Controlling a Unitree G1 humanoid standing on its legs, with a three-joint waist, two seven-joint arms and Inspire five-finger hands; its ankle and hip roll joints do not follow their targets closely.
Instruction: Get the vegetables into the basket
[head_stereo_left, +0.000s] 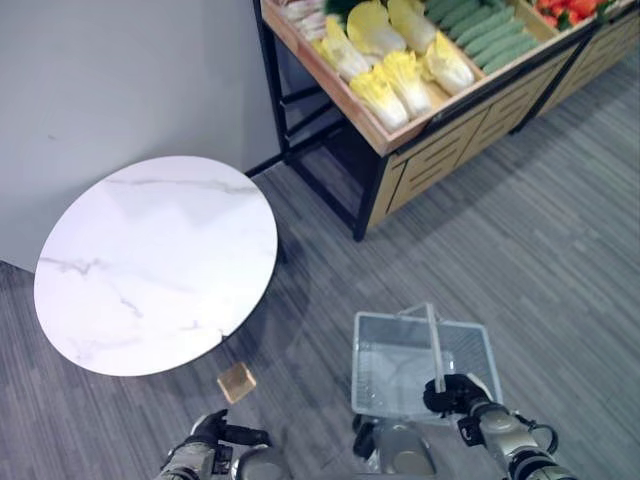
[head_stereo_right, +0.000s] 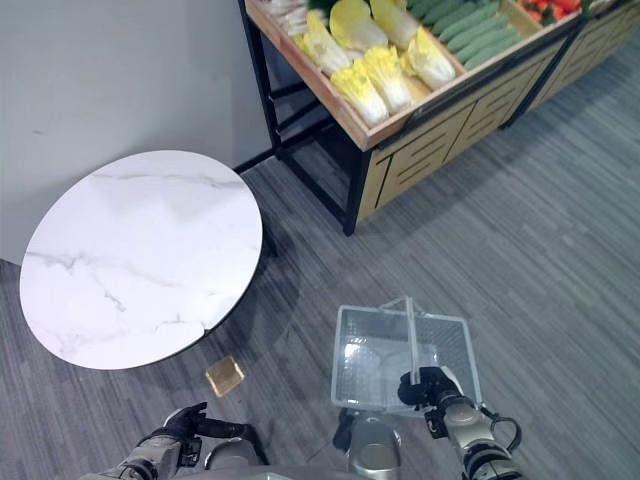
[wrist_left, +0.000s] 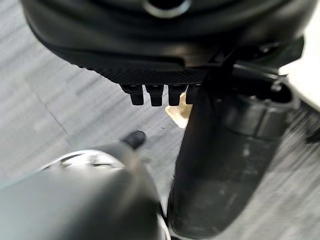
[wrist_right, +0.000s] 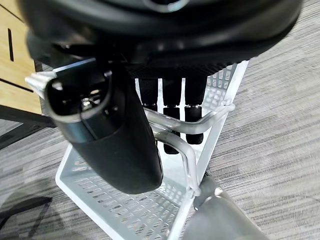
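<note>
Empty white plastic basket (head_stereo_left: 400, 362) above grey carpet; pale cabbages (head_stereo_left: 392, 58), green cucumbers (head_stereo_left: 485, 30) on wooden stand.

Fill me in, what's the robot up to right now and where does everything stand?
The robot is carrying a white plastic basket by its handle, with the right hand curled round it. The basket looks empty. The left hand hangs low at its side, holding nothing, fingers relaxed. The vegetables are not yet touched: cabbages and cucumbers lie in the wooden produce stand ahead. A round marble table stands to the left, with a small tan block on the floor near it.
</note>
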